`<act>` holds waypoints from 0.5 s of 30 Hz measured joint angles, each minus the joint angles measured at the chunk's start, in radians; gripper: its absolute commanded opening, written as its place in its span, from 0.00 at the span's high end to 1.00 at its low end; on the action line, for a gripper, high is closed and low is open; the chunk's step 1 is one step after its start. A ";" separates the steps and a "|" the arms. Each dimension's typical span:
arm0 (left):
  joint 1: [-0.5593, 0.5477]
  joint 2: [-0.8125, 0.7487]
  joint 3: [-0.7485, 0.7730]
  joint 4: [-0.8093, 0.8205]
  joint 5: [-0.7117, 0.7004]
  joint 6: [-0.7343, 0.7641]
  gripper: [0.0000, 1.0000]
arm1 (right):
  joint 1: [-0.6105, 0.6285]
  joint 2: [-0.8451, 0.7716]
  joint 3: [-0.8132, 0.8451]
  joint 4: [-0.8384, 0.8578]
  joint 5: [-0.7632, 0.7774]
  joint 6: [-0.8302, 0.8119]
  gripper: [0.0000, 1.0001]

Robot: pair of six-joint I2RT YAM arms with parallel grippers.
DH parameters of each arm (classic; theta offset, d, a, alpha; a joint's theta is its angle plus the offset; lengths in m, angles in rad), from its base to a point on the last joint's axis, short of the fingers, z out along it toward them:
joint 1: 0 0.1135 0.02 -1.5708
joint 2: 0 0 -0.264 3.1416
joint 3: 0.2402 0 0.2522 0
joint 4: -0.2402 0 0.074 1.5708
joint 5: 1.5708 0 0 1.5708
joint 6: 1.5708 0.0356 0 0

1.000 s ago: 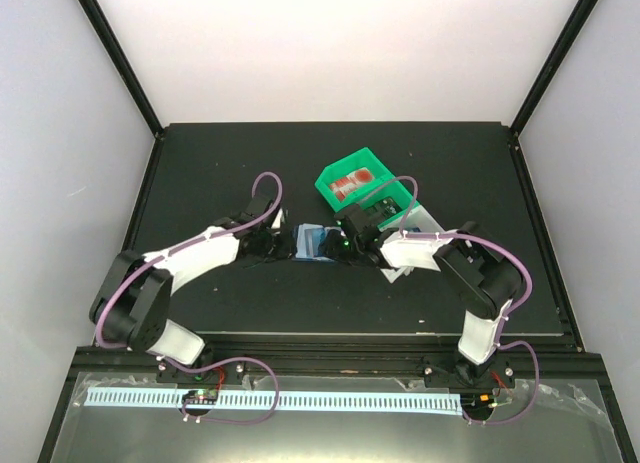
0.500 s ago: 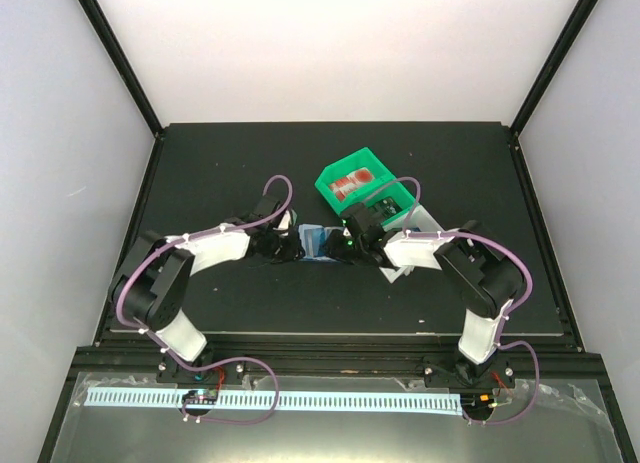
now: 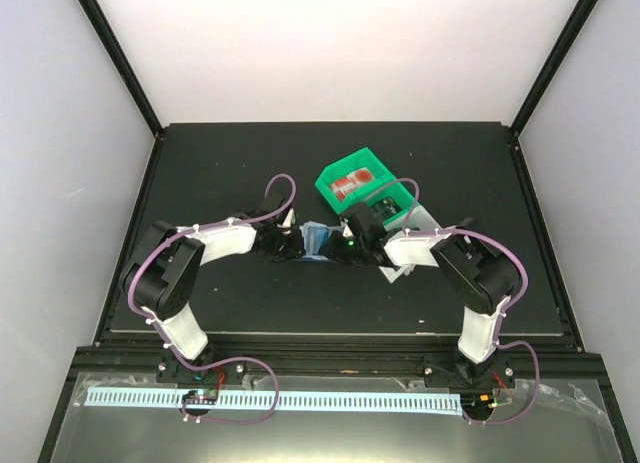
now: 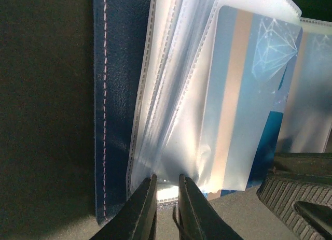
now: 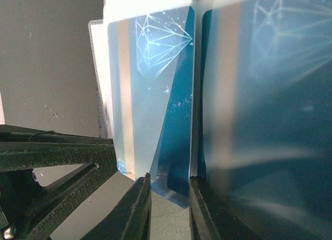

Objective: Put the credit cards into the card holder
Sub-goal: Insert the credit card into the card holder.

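Note:
The navy card holder point(image 3: 312, 239) lies open mid-table between my two grippers; its stitched cover point(image 4: 114, 95) and fanned clear sleeves point(image 4: 171, 110) fill the left wrist view. My left gripper point(image 3: 297, 246) point(image 4: 167, 191) has its jaws almost together on the lower edge of a clear sleeve. A light blue credit card point(image 4: 233, 95) with a tan stripe sits in a sleeve. My right gripper point(image 3: 336, 248) point(image 5: 168, 191) is open, its fingers standing either side of the lower corner of a darker blue credit card point(image 5: 179, 146) without touching it. Another blue card point(image 5: 264, 121) sits sleeved at the right.
A green bin point(image 3: 335, 173) holding red-and-white cards point(image 3: 350, 186) stands just behind the right gripper. A white bin point(image 3: 432, 219) is partly hidden under the right arm. The black mat's edges point(image 3: 130, 233) run along a framed enclosure.
The left arm has swung right, bringing its gripper up to the card holder's left edge. Both grippers' jaws have narrowed. The right gripper has hardly moved.

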 measured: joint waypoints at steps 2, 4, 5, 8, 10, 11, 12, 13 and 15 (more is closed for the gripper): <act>0.000 0.000 0.000 -0.002 -0.002 -0.003 0.86 | -0.005 0.003 0.000 0.007 0.000 0.003 0.83; 0.000 0.000 0.000 -0.002 -0.004 -0.005 0.86 | -0.010 0.007 -0.004 0.020 0.001 0.013 0.87; 0.000 -0.001 0.000 -0.002 -0.005 -0.005 0.86 | -0.012 0.007 -0.008 0.029 0.001 0.016 0.89; 0.000 -0.002 0.000 -0.002 -0.006 -0.005 0.86 | -0.018 0.009 -0.024 0.059 0.002 0.035 0.92; -0.001 -0.003 0.000 -0.003 -0.008 -0.005 0.86 | -0.021 0.011 -0.034 0.084 -0.002 0.045 0.94; -0.001 -0.003 0.000 -0.003 -0.009 -0.004 0.86 | -0.022 0.014 -0.038 0.096 -0.002 0.050 0.94; -0.001 -0.004 0.000 -0.003 -0.010 -0.005 0.86 | -0.024 0.015 -0.041 0.108 -0.005 0.054 0.94; -0.001 -0.004 0.000 -0.003 -0.012 -0.004 0.86 | -0.026 0.016 -0.045 0.119 -0.007 0.057 0.94; -0.001 -0.005 0.000 -0.004 -0.013 -0.004 0.86 | -0.029 0.017 -0.053 0.148 -0.014 0.065 0.89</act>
